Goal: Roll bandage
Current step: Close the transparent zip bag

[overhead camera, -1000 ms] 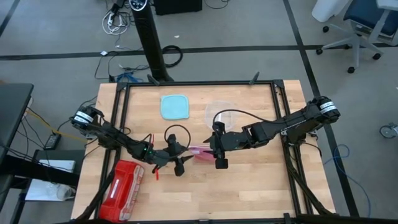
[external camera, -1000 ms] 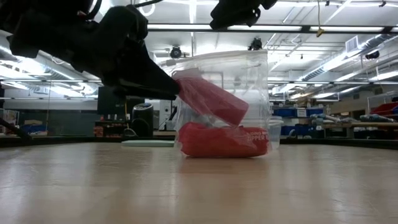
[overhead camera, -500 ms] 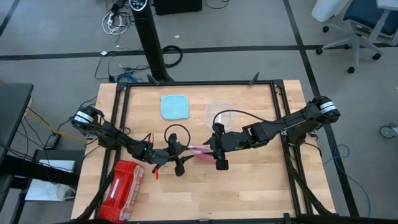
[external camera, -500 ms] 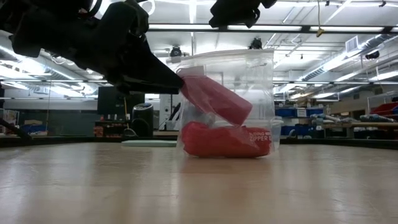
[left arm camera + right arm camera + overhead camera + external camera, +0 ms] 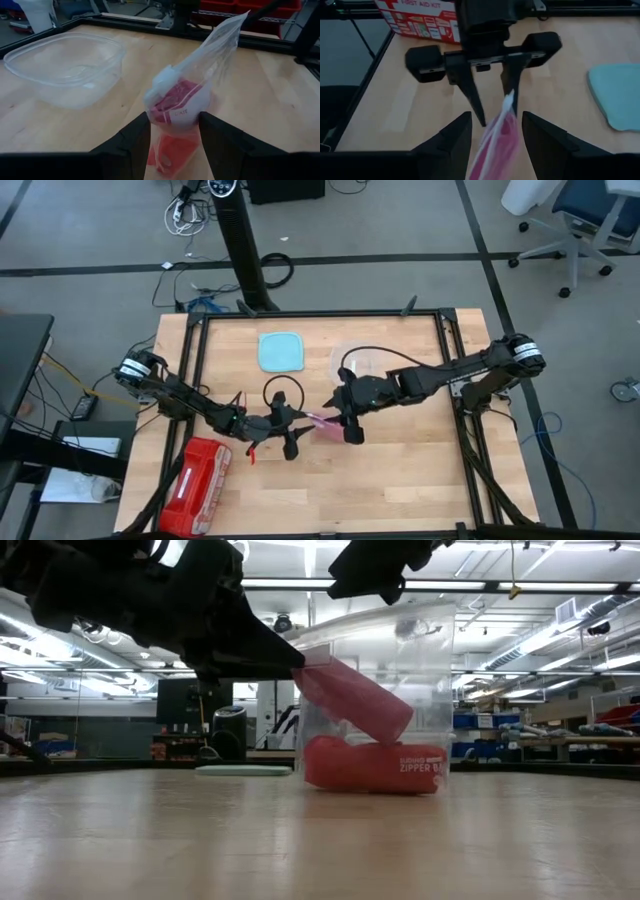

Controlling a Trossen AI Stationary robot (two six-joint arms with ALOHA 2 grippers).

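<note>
A clear zipper bag [image 5: 420, 680] stands on the table at mid-table, seen from above as a small pale patch [image 5: 322, 423]. One dusky pink-red bandage roll [image 5: 375, 768] lies on the bag's bottom. A second bandage roll [image 5: 355, 705] slants above it, with my left gripper [image 5: 295, 665] part open at its upper end. My right gripper [image 5: 347, 427] hovers just over the bag's top. Its fingers [image 5: 465, 130] stand apart, with the bag's upper edge [image 5: 509, 100] showing between them. Whether they touch the bag I cannot tell. My left gripper's two fingers stand apart by the upper end [image 5: 172, 107] of the slanting bandage roll. Clear bag film with a white label lies over the roll there. The fingers come nearly level from the table's left. The roll tilts down to the right, onto the roll below.
A clear plastic tub [image 5: 65, 65] and a teal lid [image 5: 281, 351] sit toward the far edge. A red first-aid case [image 5: 197, 485] lies at the near left corner. Black frame rails [image 5: 190, 380] run along the table's edges. Bare wood lies near and right of the bag.
My right gripper has rolled somewhat. The bag and the two rolls have slid a little toward the table's right. The slanting roll keeps its tilt.
</note>
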